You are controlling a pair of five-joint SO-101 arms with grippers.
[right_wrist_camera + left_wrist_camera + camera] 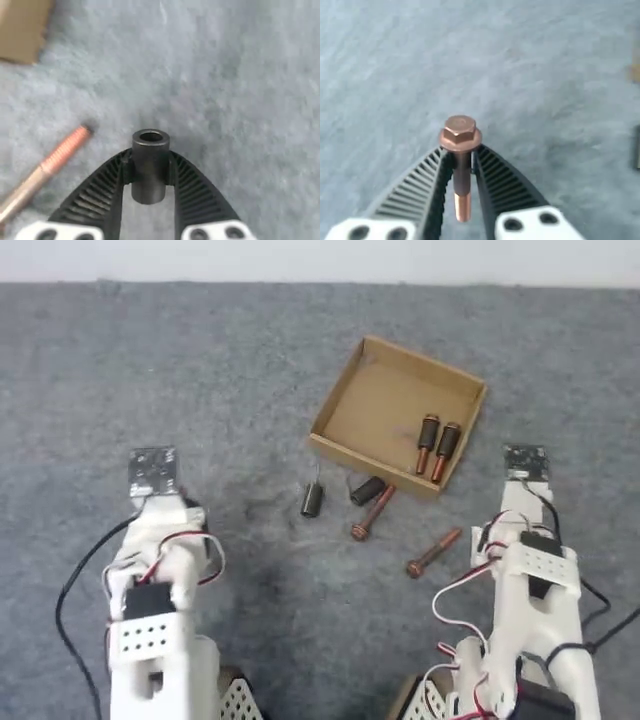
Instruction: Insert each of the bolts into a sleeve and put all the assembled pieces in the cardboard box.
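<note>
**A:** How did the left gripper (461, 152) stand?

**B:** Clenched on a copper bolt (460, 134). Its ribbed fingers (432, 172) pinched the shank just under the hexagonal head. The head stood clear of the tips and the rest of the shank ran back between them, with grey carpet (395, 60) beyond.

**A:** And the right gripper (150, 162)?

**B:** Closed as well, grasping a black sleeve (150, 145) between its pads (192, 190). The sleeve's open bore showed at the end past the fingertips.

**A:** So the two held parts were apart?

**B:** Yes. From above, the left arm (150, 640) and the right arm (535, 570) were well apart, one at each side of the carpet.

**A:** What lay nearest the right arm?

**B:** A loose bolt (434, 552), flat on the carpet just beside that arm, with its threaded end pointing toward the arm.

**A:** And farther out?

**B:** A second bolt (373, 513) lay between the arms, near the box's front wall, with a dark sleeve (367, 490) just beside its tip. I couldn't tell whether they touched. Toward the left arm's side of that pair, a third sleeve (312, 500) sat on the carpet, apart from both.

**A:** Was anything in the box?

**B:** It held two assembled pieces (436, 445), each a bolt in a sleeve. They lay side by side in the corner nearest the right arm, their sleeved ends toward the far side.
</note>
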